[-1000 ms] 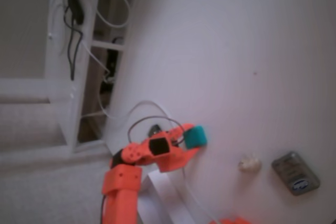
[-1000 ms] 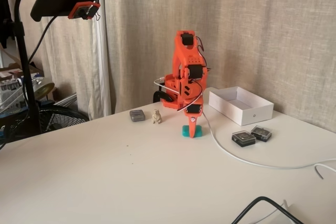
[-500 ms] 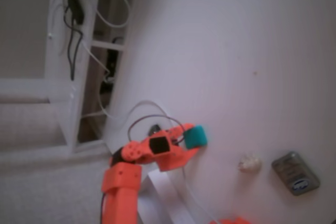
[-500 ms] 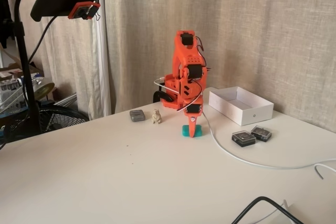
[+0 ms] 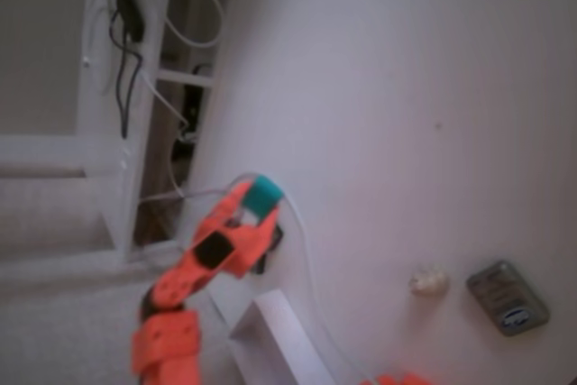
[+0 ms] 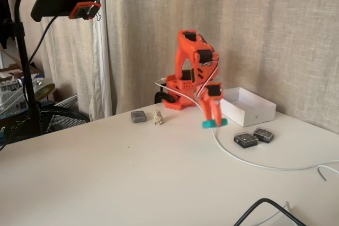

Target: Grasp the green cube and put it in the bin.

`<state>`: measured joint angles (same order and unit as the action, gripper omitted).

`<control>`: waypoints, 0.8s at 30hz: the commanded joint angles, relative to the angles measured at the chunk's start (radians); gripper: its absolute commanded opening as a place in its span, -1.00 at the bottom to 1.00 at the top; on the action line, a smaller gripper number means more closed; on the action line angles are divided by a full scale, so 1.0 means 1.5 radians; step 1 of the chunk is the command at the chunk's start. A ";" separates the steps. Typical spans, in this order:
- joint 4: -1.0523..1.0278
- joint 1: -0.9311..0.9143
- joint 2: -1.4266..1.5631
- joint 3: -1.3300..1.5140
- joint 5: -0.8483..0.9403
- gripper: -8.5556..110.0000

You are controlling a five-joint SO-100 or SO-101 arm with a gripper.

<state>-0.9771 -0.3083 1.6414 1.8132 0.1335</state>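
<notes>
Hand [image 6: 213, 122] closed around green cube [image 6: 214, 123], lifted clear of bench [image 6: 132, 173] at frame centre, beside the bin [image 6: 242, 106]. No legible writing; blue mark on grey device [image 5: 508, 297], lower right.

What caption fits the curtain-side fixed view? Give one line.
Orange gripper holds the green cube above the table, near the white bin.

Beige curtains [image 6: 265, 30] behind white table [image 6: 132, 178]
</notes>
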 commanded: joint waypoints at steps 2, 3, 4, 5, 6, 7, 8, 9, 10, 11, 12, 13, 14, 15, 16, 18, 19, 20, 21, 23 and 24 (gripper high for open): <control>-0.121 0.104 0.119 -0.012 0.111 -1.00; -0.170 0.131 0.138 -0.008 0.145 -1.00; -0.221 0.157 0.156 -0.002 0.193 -1.00; -0.272 0.184 0.171 0.003 0.239 -1.00; -0.306 0.208 0.185 0.009 0.266 -1.00; -0.332 0.226 0.194 0.012 0.298 -1.00; -0.349 0.243 0.206 0.019 0.322 -1.00; -0.358 0.259 0.216 0.028 0.349 -1.00; -0.367 0.273 0.226 0.039 0.367 -1.00; -0.369 0.288 0.236 0.050 0.388 -1.00; -0.368 0.307 0.244 0.057 0.399 -1.00; -0.370 0.326 0.252 0.062 0.412 -1.00; -0.365 0.346 0.257 0.066 0.416 -1.00; -0.354 0.366 0.262 0.071 0.418 -1.00; -0.343 0.386 0.263 0.072 0.427 -1.00; -0.331 0.416 0.260 0.072 0.444 -1.00; -0.334 0.428 0.259 0.072 0.449 -1.00; -0.345 0.440 0.259 0.073 0.454 -1.00; -0.352 0.450 0.258 0.076 0.455 -1.00; -0.356 0.454 0.256 0.085 0.455 -0.99; -0.362 0.453 0.254 0.088 0.455 -0.96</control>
<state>-1.5033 0.3605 1.9972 1.9420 0.8161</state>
